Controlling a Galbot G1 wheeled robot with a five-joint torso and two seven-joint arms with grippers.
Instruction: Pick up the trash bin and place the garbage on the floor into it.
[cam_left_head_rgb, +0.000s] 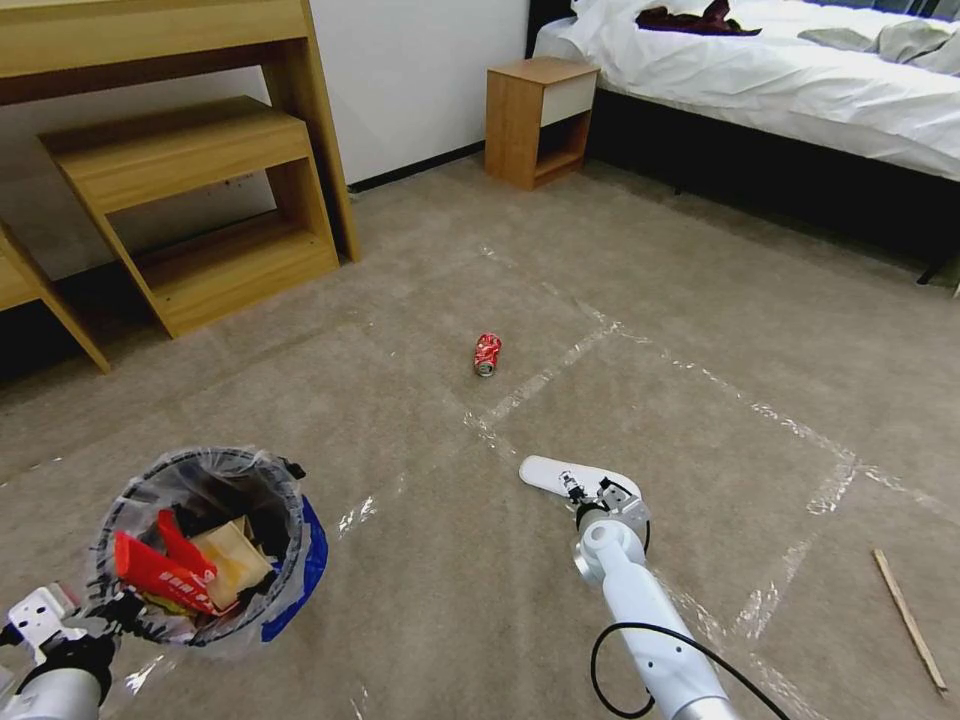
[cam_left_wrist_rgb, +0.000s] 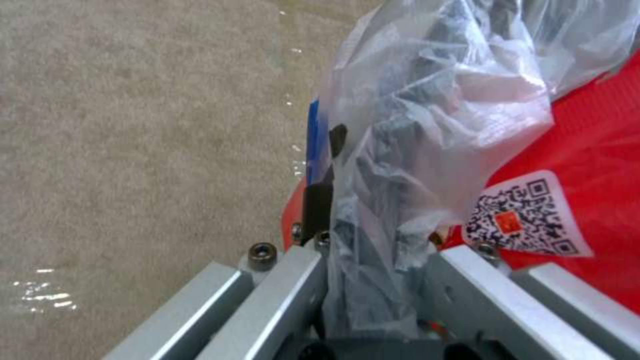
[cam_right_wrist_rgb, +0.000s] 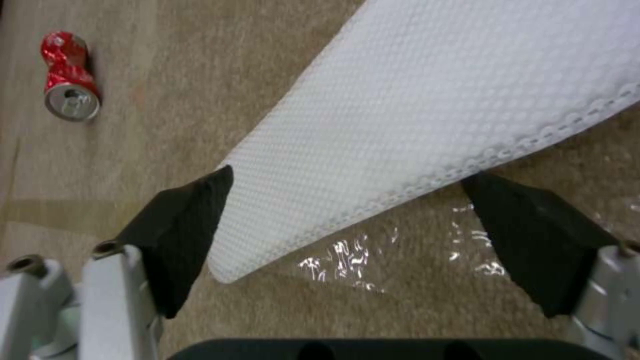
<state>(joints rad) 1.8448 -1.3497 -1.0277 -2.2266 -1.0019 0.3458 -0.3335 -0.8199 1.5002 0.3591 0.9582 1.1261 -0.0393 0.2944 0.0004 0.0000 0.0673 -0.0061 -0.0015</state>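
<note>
The trash bin hangs at the lower left, dark and lined with a crinkly clear bag. Red wrappers and brownish paper lie inside it. My left gripper is shut on the bin's near rim and bag. Out in front, my right gripper is lowered over a white insole on the floor. It stands open, with one black pad on each side of the insole's narrow end. A crushed red can lies farther ahead. A wooden stick lies at the far right.
Shiny tape strips cross the carpet. A wooden desk with shelves stands at the back left and a small nightstand by the wall. A bed is at the back right. Open carpet lies between bin and insole.
</note>
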